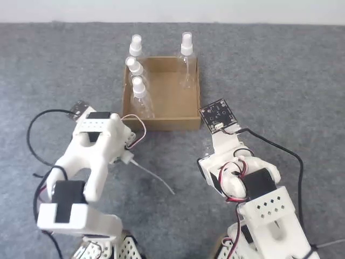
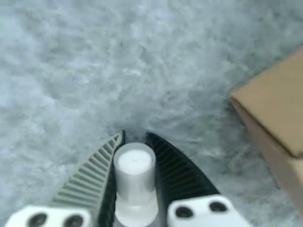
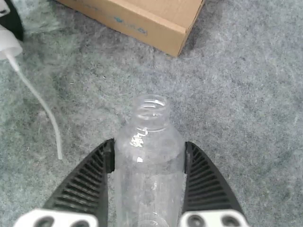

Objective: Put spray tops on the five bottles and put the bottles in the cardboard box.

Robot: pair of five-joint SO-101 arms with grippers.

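Fifth bottle [image 3: 149, 156], neck bare, is pinched upright in my right gripper [image 3: 149, 144], near the cardboard box [image 1: 161, 123] corner. My left gripper [image 2: 133, 138] is clamped on the spray top [image 2: 135, 165], and its dip tube [image 1: 153, 175] trails over the grey mat [image 1: 280, 81]. Four capped bottles [image 1: 141, 97] stand at the box. To do this well, I judge the tube tip should go into the neck first. Then I'd centre the cap and twist it down. The tube looks bendy and could miss.

The left arm [image 1: 89, 162] and right arm [image 1: 253, 189] were white plastic with black motors [image 1: 68, 200], black cables [image 1: 299, 183] and thin red wires [image 1: 235, 199]. The right gripper [image 3: 149, 144] had black ribbed fingers [image 3: 85, 184].
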